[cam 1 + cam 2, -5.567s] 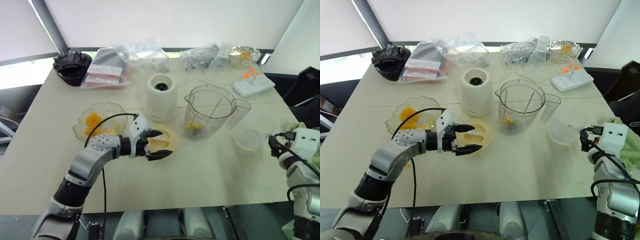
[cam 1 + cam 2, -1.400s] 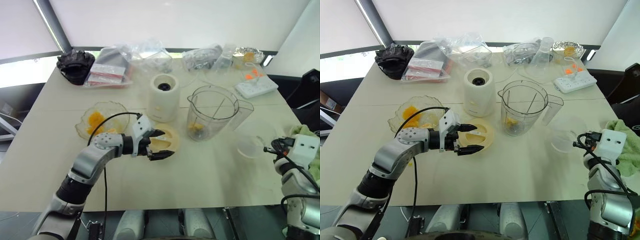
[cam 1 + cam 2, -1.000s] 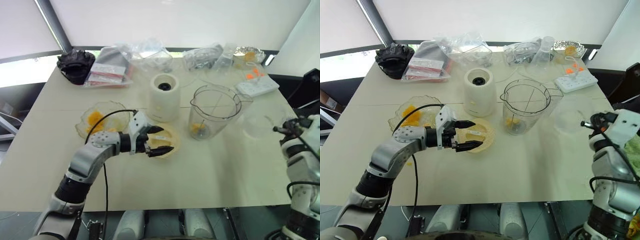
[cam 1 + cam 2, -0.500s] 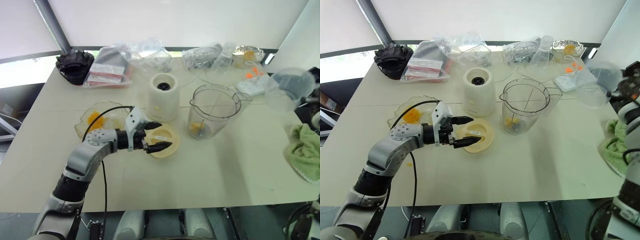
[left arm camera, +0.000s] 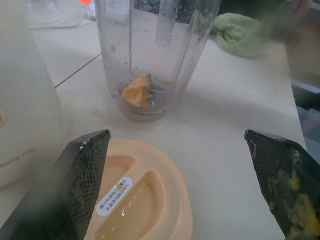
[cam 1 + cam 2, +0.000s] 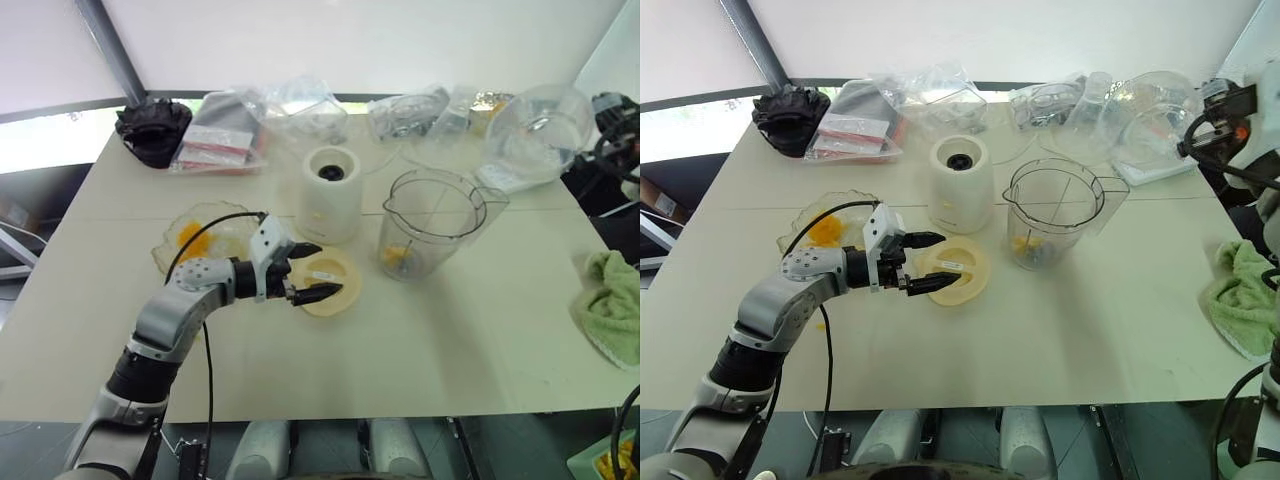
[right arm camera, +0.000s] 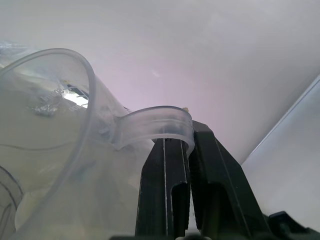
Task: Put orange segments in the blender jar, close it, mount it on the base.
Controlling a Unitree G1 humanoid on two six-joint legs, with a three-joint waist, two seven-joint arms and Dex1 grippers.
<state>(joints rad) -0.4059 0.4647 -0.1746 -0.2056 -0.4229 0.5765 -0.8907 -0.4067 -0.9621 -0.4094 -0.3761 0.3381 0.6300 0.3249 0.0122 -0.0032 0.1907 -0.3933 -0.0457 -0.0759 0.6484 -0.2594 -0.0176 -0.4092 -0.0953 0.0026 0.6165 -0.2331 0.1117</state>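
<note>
While the head views show the left gripper [image 6: 318, 272] with fingers spread over the cream lid [image 6: 330, 283], at nine o'clock of the blender jar [image 6: 432, 236], the right wrist view shows the right gripper [image 7: 189, 150] with fingers pinching a clear cup's [image 7: 45, 150] tab.

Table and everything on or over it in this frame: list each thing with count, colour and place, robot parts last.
blender jar: 1, clear, centre-right; orange segments at its bottom.
base: 1, white, left of the jar.
lid: 1, cream, flat in front of the base.
glass bowl: 1, clear, holding orange pieces, left of the lid.
plastic bags: several, far edge.
black cloth: 1, far left corner.
green towel: 1, right edge.
plastic cup: 1, clear, raised far right.
left gripper: open, above the lid.
right gripper: shut on the cup's handle.
</note>
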